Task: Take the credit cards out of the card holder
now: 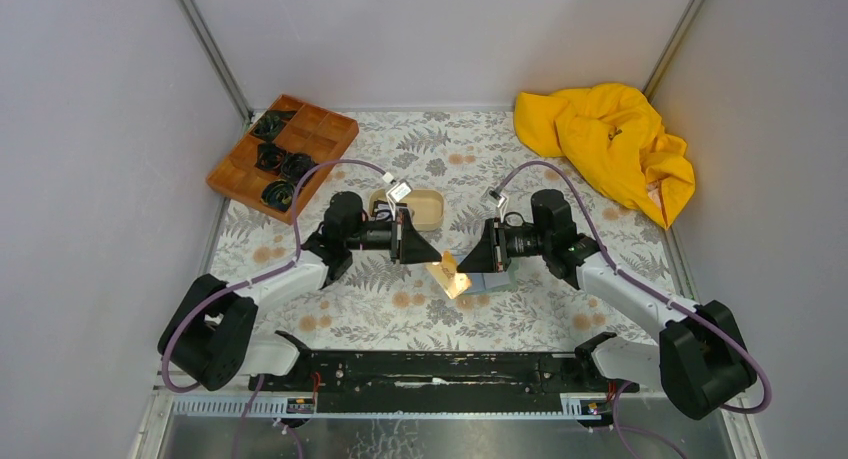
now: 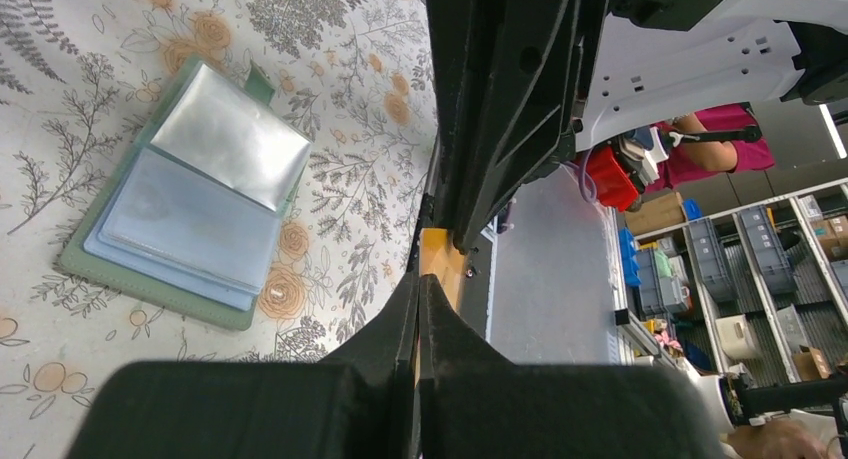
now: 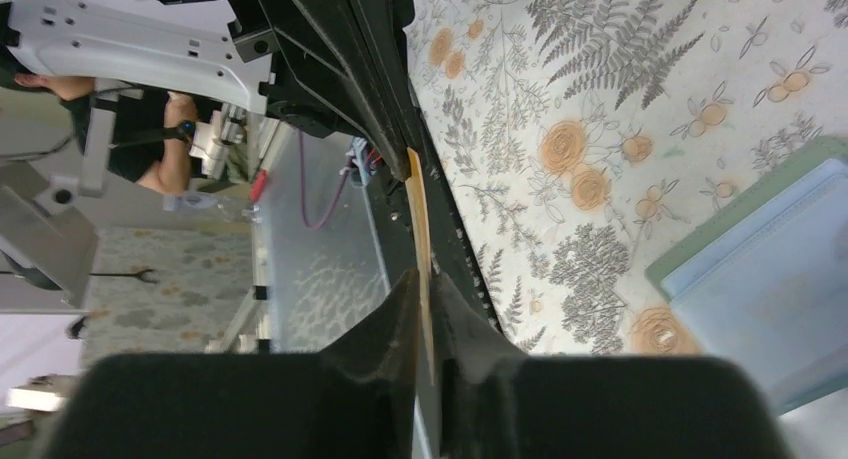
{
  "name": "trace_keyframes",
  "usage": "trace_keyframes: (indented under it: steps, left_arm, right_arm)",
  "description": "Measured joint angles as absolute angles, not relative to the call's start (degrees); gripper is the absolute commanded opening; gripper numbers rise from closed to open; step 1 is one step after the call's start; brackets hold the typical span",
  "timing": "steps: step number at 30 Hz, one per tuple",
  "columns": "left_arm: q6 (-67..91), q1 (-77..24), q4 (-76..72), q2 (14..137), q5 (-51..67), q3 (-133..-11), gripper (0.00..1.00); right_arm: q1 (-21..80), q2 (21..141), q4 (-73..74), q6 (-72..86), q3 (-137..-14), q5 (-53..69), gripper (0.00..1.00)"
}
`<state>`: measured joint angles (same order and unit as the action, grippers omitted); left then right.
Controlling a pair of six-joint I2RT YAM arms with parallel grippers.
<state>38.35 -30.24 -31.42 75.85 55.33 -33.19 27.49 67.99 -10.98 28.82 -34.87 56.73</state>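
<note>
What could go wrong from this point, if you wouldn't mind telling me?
1. The left fingers and the right fingers both pinch the same tan-orange credit card. If the arms pull apart, it could bend or slip free.
2. If either side lets go too early, the card may fall back onto the open card holder lying nearby.

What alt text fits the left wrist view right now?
The left gripper is shut on a tan-orange credit card seen edge-on, with the right gripper meeting the same card from above. The card holder lies open on the floral tablecloth at left.
</note>
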Motion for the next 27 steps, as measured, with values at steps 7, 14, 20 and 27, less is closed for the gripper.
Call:
trace_keyframes:
  steps: [7, 14, 20, 27]
  left_arm:
    - [38.57, -27.81, -31.05, 75.9, 51.2, -32.95, 0.0]
    - [36.71, -23.38, -23.29, 77.67, 36.36, -36.99, 0.0]
    - [37.58, -18.06, -22.31, 82.48, 28.84, -40.95, 0.0]
    - [39.05, -12.95, -21.26, 86.21, 17.47, -42.94, 0.0]
  right_arm:
    - [27.46, 62.52, -10.39, 28.05, -34.85, 49.98, 0.36]
    - [26.55, 58.11, -9.72, 27.44, -33.04, 41.76, 0.34]
    - [26.35, 60.73, -10.0, 28.4, -29.32, 41.08, 0.34]
    - [26.28, 61.14, -10.98, 28.51, -28.67, 41.1, 0.34]
